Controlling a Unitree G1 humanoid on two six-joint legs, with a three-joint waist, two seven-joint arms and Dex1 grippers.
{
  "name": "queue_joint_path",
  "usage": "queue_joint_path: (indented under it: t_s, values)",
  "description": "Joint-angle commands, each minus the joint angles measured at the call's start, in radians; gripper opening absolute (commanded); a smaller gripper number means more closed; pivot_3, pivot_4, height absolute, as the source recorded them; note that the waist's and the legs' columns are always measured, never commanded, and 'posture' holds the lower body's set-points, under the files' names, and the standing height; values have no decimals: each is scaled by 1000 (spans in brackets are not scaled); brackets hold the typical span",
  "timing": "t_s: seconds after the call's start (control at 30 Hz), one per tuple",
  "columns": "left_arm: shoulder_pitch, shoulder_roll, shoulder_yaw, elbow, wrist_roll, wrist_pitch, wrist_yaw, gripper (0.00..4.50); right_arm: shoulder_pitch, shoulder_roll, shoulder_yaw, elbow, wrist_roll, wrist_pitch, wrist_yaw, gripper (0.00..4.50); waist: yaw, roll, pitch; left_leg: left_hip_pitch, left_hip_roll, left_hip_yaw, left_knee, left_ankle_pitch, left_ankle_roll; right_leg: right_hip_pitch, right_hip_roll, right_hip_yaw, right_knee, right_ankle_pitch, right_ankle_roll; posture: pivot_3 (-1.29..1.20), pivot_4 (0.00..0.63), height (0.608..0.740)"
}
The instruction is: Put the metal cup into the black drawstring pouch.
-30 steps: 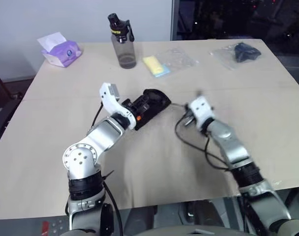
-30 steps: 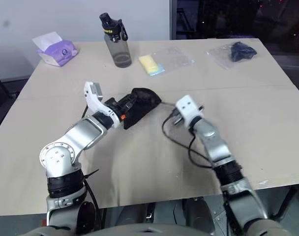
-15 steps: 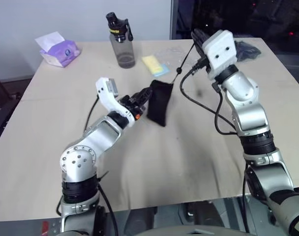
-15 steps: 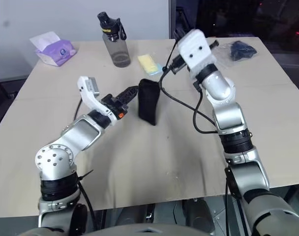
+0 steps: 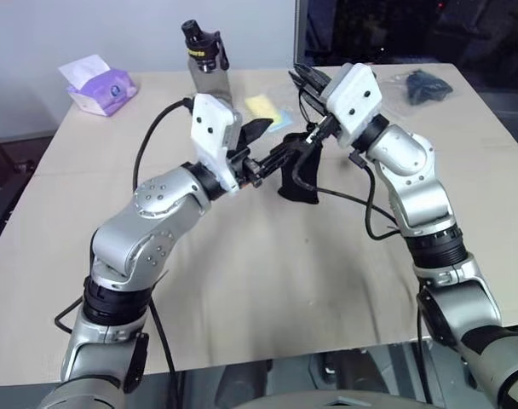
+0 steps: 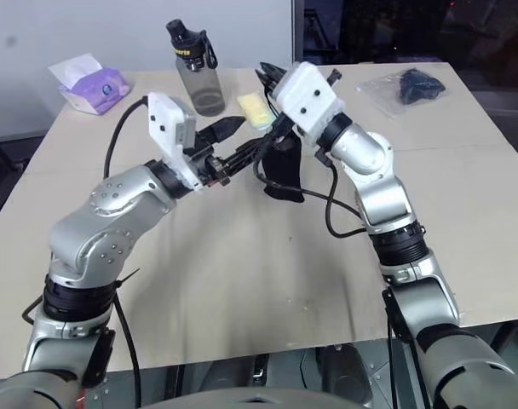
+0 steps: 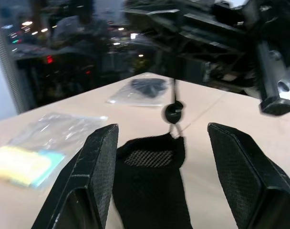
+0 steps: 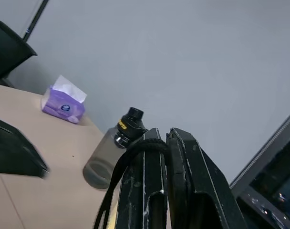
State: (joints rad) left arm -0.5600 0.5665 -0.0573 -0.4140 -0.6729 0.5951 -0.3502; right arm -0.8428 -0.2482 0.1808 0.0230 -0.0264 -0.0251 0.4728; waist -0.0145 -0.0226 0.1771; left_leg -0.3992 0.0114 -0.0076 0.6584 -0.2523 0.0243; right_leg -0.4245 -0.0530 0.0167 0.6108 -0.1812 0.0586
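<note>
Soft matte black drawstring pouch (image 7: 152, 186) dangling by cord from clenched right tool (image 8: 166, 136); mesh mouth framed between released left tool (image 7: 161, 157).

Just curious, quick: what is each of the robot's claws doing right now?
Left gripper: open, either side of the black pouch.
Right gripper: shut on the pouch's cord.

Black drawstring pouch (image 5: 298, 175), soft matte fabric, hanging upright by its cord, lower end near tabletop

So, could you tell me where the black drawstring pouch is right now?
The black drawstring pouch hangs mid-table by its cord from the shut right gripper, with the open left gripper facing it.
</note>
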Motion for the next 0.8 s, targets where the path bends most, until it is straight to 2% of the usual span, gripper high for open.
queue_joint_path:
  t_s: [0.03,0.4,0.5,0.6,0.63,0.67,0.8]
  values:
    - [-49,-45,-19,32,57,-46,-43,3053,-29,19,-3,-63,19,-17,11,0,0,0,0,0,0,0,-1,0,0,0,0,0,-1,0,0,0,150,740]
    - [-93,-173,-38,133,155,-92,-130,3053,-32,57,-4,-98,15,1,16,0,0,0,0,-2,0,1,-5,1,-1,-4,0,0,-1,0,1,0,150,740]
    - [-87,-189,-33,132,168,-99,-144,2223,-34,57,-6,-97,13,1,16,0,0,0,0,-2,0,1,-5,1,-1,-4,0,0,-1,0,1,0,150,740]
    - [-80,-200,-22,126,173,-99,-147,914,-35,56,-7,-96,13,0,17,0,0,0,0,-2,0,1,-5,1,-1,-4,0,0,0,0,1,0,150,740]
    - [-77,-201,-20,124,174,-98,-148,313,-35,56,-8,-95,13,-1,17,0,0,0,0,-2,0,1,-5,1,-1,-4,0,0,0,0,1,0,150,740]
    - [-73,-202,-18,120,176,-97,-149,204,-35,56,-9,-93,14,-2,16,0,0,0,0,-2,0,1,-5,1,-1,-4,0,0,0,1,1,0,150,740]
    - [-47,-201,-24,115,193,-84,-152,221,-43,63,-25,-80,14,-12,-7,0,0,0,0,-2,0,1,-5,1,-1,-4,0,0,0,1,1,0,150,740]
